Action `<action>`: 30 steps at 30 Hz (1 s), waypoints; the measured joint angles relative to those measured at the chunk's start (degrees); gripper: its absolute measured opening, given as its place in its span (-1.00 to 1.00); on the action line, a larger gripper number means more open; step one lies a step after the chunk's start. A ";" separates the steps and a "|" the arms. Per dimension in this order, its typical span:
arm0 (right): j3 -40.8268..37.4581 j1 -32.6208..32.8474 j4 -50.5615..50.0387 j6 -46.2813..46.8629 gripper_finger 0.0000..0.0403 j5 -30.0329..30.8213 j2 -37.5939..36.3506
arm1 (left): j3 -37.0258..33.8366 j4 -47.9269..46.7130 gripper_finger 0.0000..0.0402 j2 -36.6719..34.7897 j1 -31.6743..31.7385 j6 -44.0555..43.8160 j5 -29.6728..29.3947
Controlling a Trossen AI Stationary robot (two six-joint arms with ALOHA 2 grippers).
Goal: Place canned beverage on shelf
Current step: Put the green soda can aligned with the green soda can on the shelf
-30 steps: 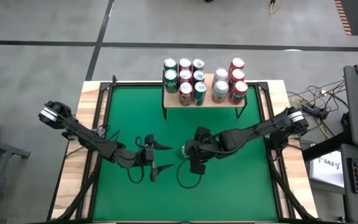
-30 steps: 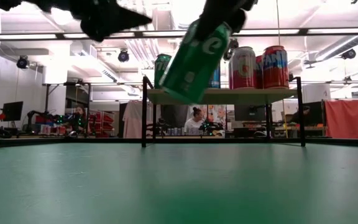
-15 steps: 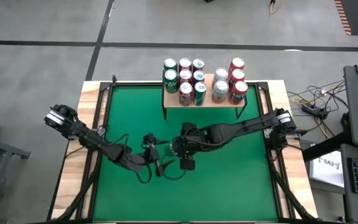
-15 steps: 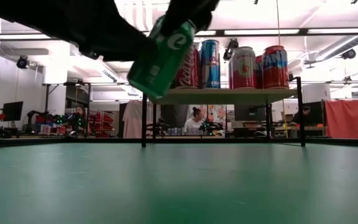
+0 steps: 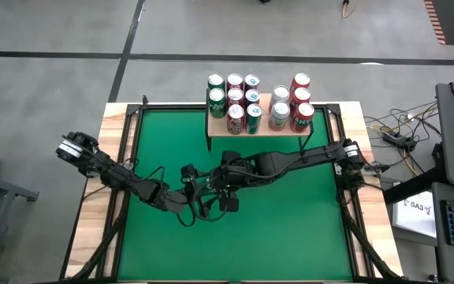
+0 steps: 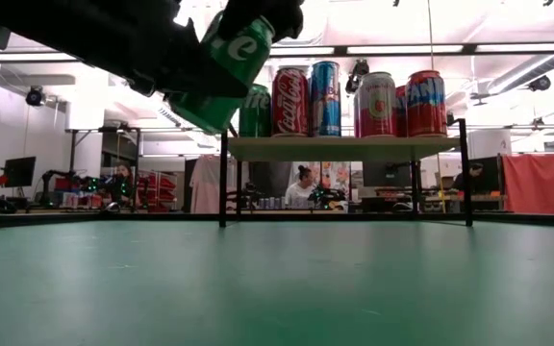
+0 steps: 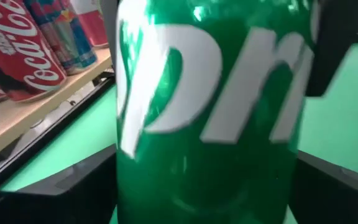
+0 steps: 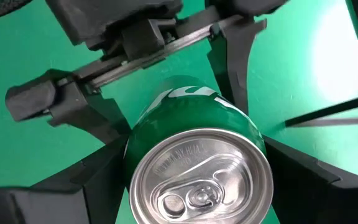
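Green can [image 8: 194,168] – rigid, slick, likely dentable; right gripper [image 8: 191,186] clamps sidewall, tilted midair; left gripper [image 8: 166,93] spread wide around lower body – grip mid-wall

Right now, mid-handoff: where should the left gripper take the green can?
Probably on the green can's bare lower body, coming from its bottom end. It hangs tilted above the table, and the right gripper already clamps its sides up by the lid.

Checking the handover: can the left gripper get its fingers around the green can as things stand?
Probably yes. The left gripper is open with a finger either side of the green can, which the right gripper holds above the table. Nothing shows between them.
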 joint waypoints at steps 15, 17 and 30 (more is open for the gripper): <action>1.58 -0.15 0.31 -0.85 0.84 0.72 -1.14 | -0.02 -0.21 0.40 -2.51 -0.04 1.80 -1.08; 2.52 -0.15 0.26 -0.97 0.87 1.17 -1.71 | -0.04 -0.10 0.40 -4.12 -0.03 3.16 -1.20; 5.33 -0.17 1.28 -6.12 0.90 3.97 -10.09 | -3.32 11.06 0.40 -14.24 6.14 16.39 12.09</action>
